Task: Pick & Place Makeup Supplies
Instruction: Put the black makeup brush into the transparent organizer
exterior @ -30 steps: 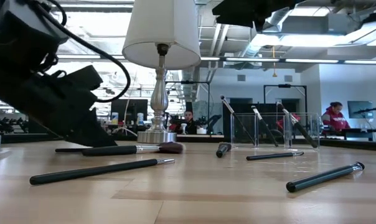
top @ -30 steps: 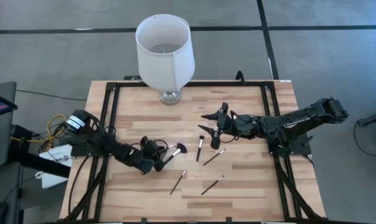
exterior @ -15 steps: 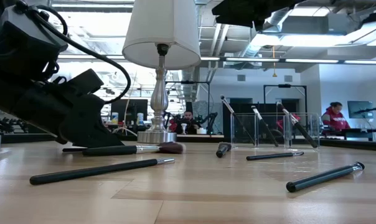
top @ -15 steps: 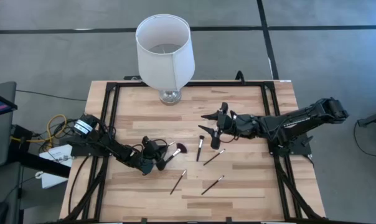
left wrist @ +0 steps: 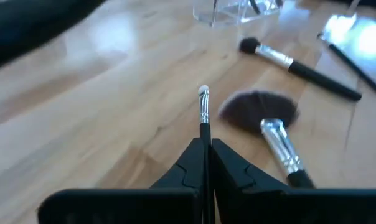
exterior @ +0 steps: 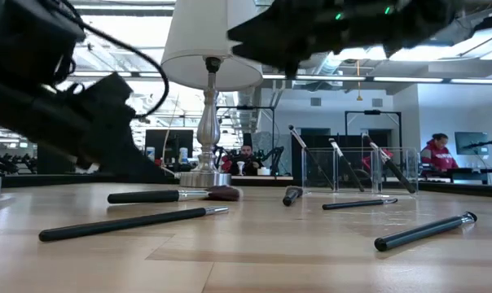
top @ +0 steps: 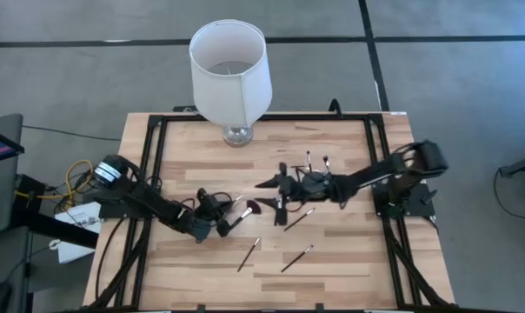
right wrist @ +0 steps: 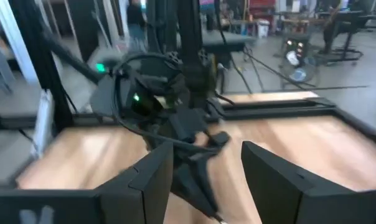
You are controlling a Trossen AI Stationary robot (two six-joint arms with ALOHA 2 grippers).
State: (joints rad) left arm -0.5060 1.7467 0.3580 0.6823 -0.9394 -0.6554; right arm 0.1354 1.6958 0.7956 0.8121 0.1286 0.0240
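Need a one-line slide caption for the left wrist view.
Left gripper shut on a thin brush, beside the fan brush on the wooden table.

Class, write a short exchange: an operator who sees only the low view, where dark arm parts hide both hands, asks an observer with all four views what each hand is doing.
Operator: My low view shows only the bulk of both arms. Is the left hand holding anything?
Observer: Yes. In the left wrist view the left hand is shut on a thin brush whose silver tip points forward.
Operator: And the right hand overhead?
Observer: In the right wrist view the right hand is open, fingers apart with nothing gripped between them.
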